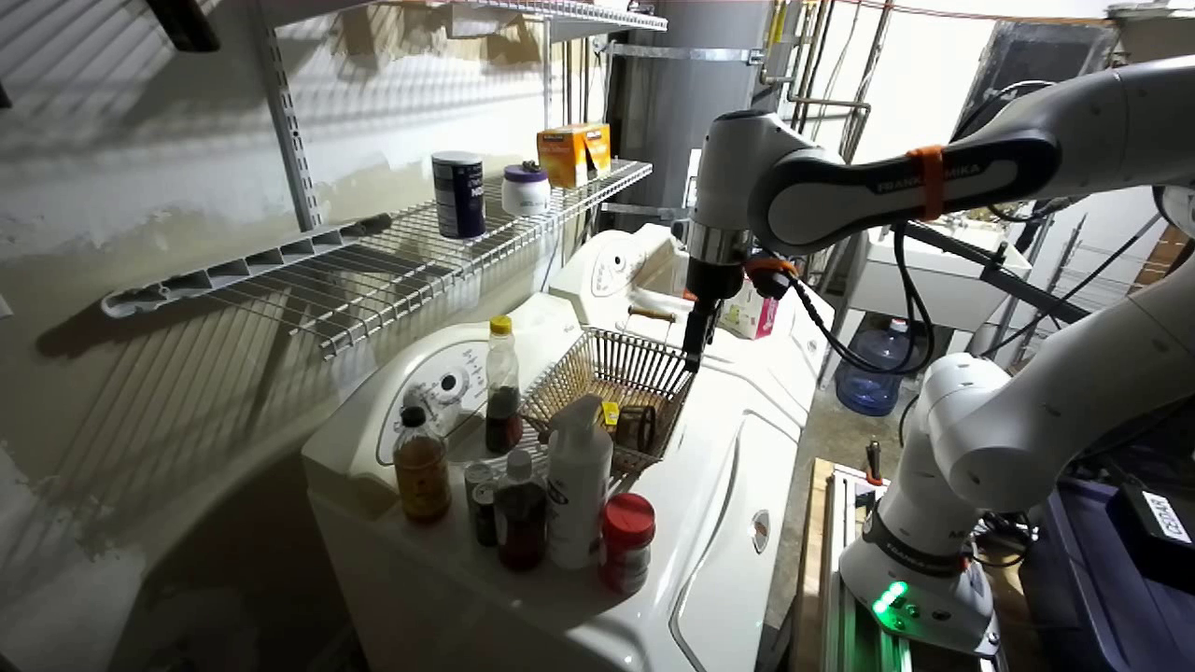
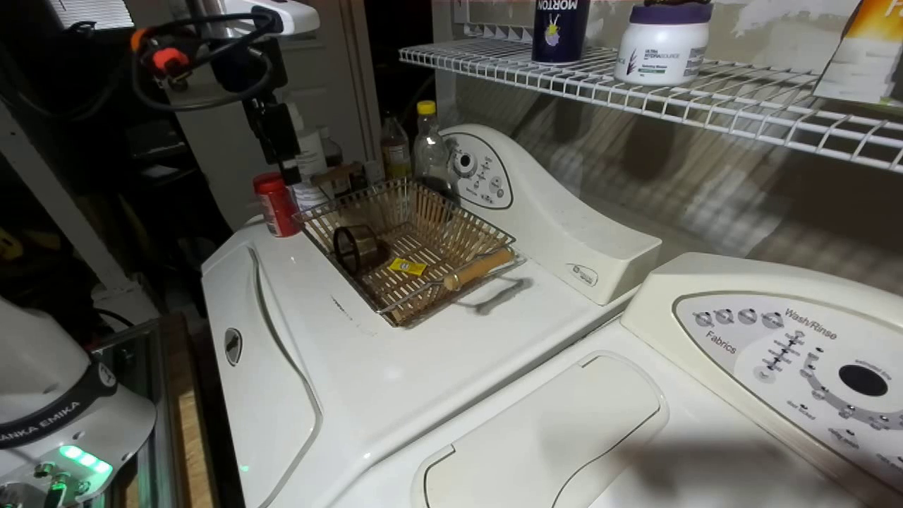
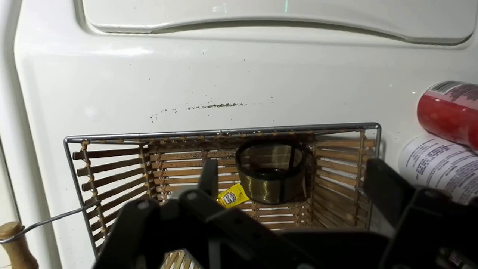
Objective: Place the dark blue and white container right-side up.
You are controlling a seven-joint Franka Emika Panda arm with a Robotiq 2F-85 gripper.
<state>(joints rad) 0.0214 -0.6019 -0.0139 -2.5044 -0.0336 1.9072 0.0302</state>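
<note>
The dark blue and white container (image 1: 459, 198) stands upside down on the wire shelf (image 1: 411, 294), well apart from my gripper (image 1: 693, 362).

In an exterior view it sits upper left, just beside a purple-lidded white jar (image 1: 526, 194), while I point down near the centre, by a corner of the slatted basket (image 1: 639, 350). In an exterior view the top edge crops the dark blue and white container (image 2: 556, 35), its MORTON lettering reads upside down, and I hang at upper left. In the wrist view my jaws are wide apart; between them, down in the basket, show a mesh cup (image 3: 263, 188) and yellow packet (image 3: 231, 196).
</note>
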